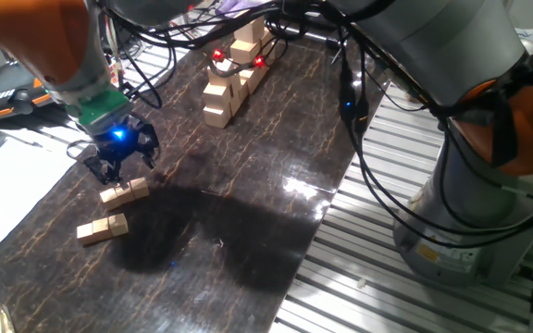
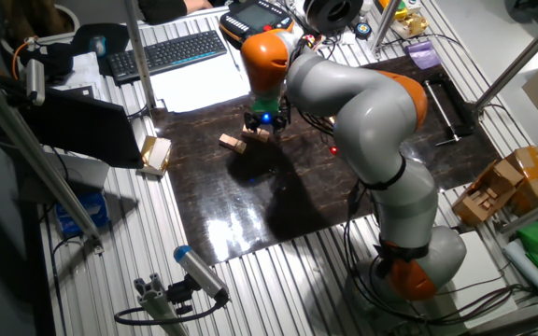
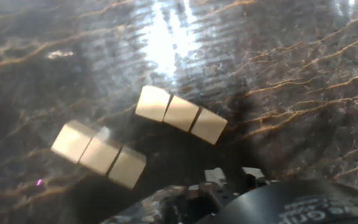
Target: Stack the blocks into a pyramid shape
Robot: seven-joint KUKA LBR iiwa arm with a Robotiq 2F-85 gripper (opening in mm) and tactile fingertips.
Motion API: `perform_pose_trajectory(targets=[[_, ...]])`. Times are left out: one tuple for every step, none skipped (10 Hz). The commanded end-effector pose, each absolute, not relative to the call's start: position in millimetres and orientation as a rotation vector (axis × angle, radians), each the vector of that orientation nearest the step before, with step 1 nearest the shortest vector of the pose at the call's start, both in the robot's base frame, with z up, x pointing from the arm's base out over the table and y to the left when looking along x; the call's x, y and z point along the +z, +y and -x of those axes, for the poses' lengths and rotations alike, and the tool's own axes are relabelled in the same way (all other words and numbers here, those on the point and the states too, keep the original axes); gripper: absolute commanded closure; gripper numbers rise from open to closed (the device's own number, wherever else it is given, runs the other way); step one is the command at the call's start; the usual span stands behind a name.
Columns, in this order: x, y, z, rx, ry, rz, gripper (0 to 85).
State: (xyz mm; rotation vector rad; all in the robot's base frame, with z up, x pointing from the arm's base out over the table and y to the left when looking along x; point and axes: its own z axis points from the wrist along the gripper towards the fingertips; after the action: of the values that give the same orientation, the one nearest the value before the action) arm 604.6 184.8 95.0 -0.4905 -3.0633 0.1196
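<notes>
Blocks, six small light-tan wooden cubes, lie flat on the dark marbled tabletop [image 1: 248, 176] in two short rows of three, none stacked on another. In the hand view one row [image 3: 181, 114] runs slantwise near the middle, its cubes touching side to side, and the second row [image 3: 99, 154] lies just beside it to the lower left, also with cubes pressed together; a narrow strip of bare table separates the two rows. From one fixed view the nearer row [image 1: 102, 228] sits toward the table's front edge and the other row [image 1: 125, 191] sits just behind it, directly under the black two-finger gripper [image 1: 116, 166], which hangs from the orange and grey arm and shows a blue light at its wrist. Its fingers hover just above that row; they are clear of the cubes, and the jaws stand part open. Far back on the table stands a taller stepped stack of larger pale wooden blocks [image 1: 229, 83], well apart from the cubes.
</notes>
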Motion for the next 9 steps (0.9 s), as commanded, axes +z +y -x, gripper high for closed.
perform_pose_trajectory(targets=[[95.4, 185.0, -604.6, 0.120, -3.065, 0.490, 19.7], [95.4, 185.0, -604.6, 0.133, -3.056, 0.504, 17.7], [95.4, 185.0, -604.6, 0.153, -3.033, 0.514, 16.0], [95.4, 185.0, -604.6, 0.158, -3.029, 0.495, 16.0], [95.4, 185.0, -604.6, 0.142, -3.018, 0.512, 17.0], [95.4, 185.0, -604.6, 0.138, -3.005, 0.524, 18.3], [95.4, 185.0, -604.6, 0.093, -2.988, 0.547, 19.7], [95.4, 185.0, -604.6, 0.097, -2.998, 0.566, 18.7], [88.9, 186.4, -606.2, 0.095, -3.008, 0.579, 17.3]])
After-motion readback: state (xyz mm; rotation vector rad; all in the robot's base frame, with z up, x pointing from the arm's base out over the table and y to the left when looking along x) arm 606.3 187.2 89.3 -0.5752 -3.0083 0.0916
